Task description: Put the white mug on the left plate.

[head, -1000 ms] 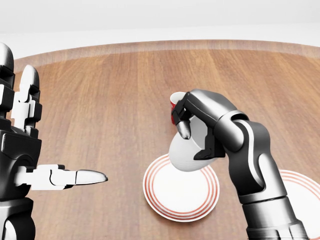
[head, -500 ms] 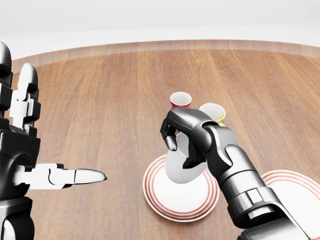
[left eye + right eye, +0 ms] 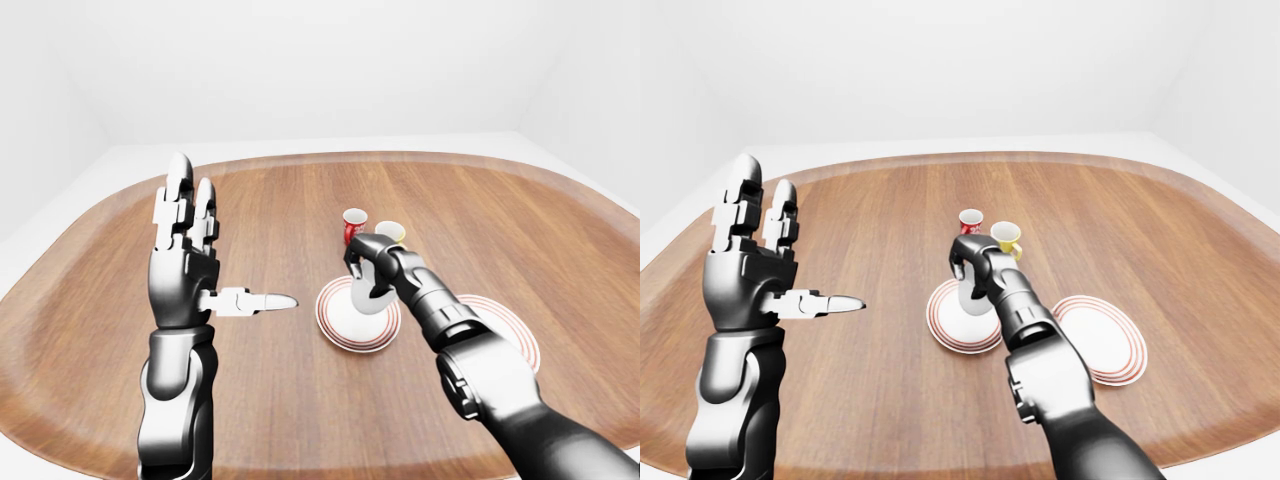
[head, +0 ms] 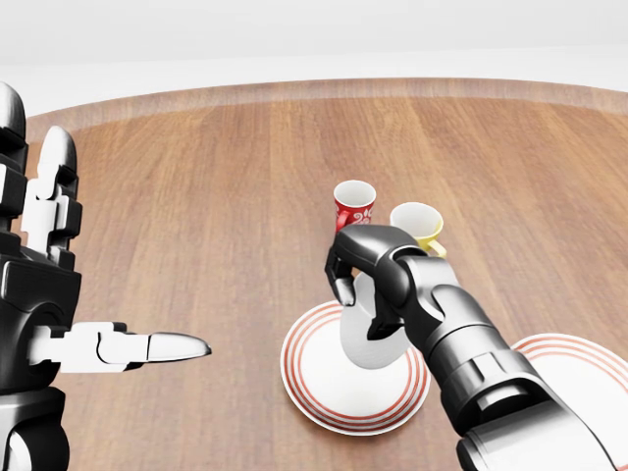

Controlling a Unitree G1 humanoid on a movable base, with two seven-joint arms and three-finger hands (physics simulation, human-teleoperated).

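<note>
The white mug (image 4: 365,339) is tilted in my right hand (image 4: 361,310), whose fingers are shut round its upper part. It hangs low over the left plate (image 4: 324,392), a white plate with red rings, near the plate's upper middle; I cannot tell whether it touches. My left hand (image 4: 103,250) is raised at the left of the head view, open, fingers up and thumb pointing right, holding nothing and well to the left of the plate.
A red mug (image 4: 353,206) and a yellow mug (image 4: 417,225) stand just above the right hand on the wooden table (image 4: 196,196). The right plate (image 4: 579,368), also red-ringed, lies at the lower right, partly behind my right forearm.
My right hand has lowered the white mug toward the left plate and drawn its arm down and in, uncovering the red and yellow mugs. The left hand has stayed put.
</note>
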